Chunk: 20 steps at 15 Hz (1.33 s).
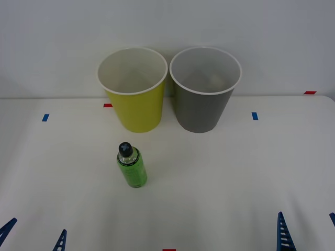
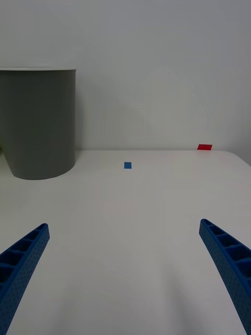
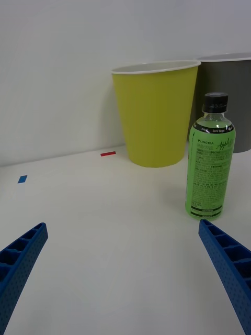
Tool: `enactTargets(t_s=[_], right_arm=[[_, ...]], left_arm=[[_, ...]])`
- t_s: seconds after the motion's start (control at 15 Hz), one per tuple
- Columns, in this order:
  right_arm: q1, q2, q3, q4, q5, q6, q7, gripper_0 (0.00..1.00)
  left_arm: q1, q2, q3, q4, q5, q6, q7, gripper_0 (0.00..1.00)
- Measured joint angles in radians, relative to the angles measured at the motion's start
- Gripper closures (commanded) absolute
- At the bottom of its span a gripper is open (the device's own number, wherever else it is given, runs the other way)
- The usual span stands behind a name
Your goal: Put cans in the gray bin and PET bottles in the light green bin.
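White table [image 1: 220, 178]: PET bottle [image 1: 132, 166] upright before light green bin [image 1: 133, 89]; both jaws apart.

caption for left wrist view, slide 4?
Open left end effector facing upright green PET bottle, light green bin behind.

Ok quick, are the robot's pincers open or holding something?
Left pincer: open, holding nothing.
Right pincer: open, holding nothing.

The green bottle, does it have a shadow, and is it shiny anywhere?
Front view: the green bottle casts only a faint, soft shadow on the white table. Left wrist view: a pale shine sits on its shoulder below the black cap.
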Motion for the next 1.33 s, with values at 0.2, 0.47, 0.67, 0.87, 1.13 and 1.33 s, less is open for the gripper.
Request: enactTargets(t_s=[0.2,0.47,0.67,0.87,1.13,1.33], right_arm=[[0.000,0.000,0.000,0.000,0.000,0.000,0.000,0.00],[0.000,0.000,0.000,0.000,0.000,0.000,0.000,0.00],[0.000,0.000,0.000,0.000,0.000,0.000,0.000,0.00],[0.000,0.000,0.000,0.000,0.000,0.000,0.000,0.00],[0.000,0.000,0.000,0.000,0.000,0.000,0.000,0.00],[0.000,0.000,0.000,0.000,0.000,0.000,0.000,0.01]], left_arm=[[0.000,0.000,0.000,0.000,0.000,0.000,0.000,0.00],[0.000,0.000,0.000,0.000,0.000,0.000,0.000,0.00],[0.000,0.000,0.000,0.000,0.000,0.000,0.000,0.00],[0.000,0.000,0.000,0.000,0.000,0.000,0.000,0.00],[0.000,0.000,0.000,0.000,0.000,0.000,0.000,0.00],[0.000,0.000,0.000,0.000,0.000,0.000,0.000,0.00]])
